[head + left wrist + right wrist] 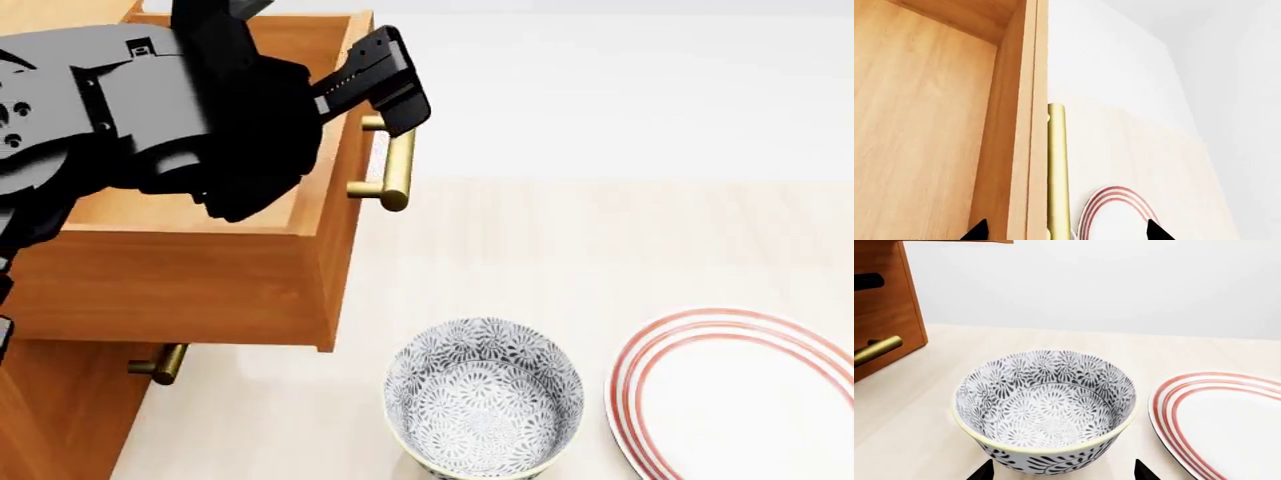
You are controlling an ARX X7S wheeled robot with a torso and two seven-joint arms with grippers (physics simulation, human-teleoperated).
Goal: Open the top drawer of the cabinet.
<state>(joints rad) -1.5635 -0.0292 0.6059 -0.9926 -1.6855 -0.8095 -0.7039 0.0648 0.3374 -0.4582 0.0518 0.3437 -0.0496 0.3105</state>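
The left gripper (380, 85) hangs over the pulled-out top drawer (200, 250) of the cabinet (54, 420), jaws apart astride its front and handle (394, 165); right gripper (1062, 472) spread before the bowl (1044, 410)

Orange-brown wooden cabinet (80, 400), brass bar handle (395, 165), black-and-white floral patterned bowl (483, 395), white plate (734, 395) with red rings, pale beige tabletop (601, 250)

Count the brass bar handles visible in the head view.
2. One brass bar handle is on the pulled-out orange-brown wooden top drawer, beside the left gripper; another handle pokes out beneath it. A third may be hidden below.
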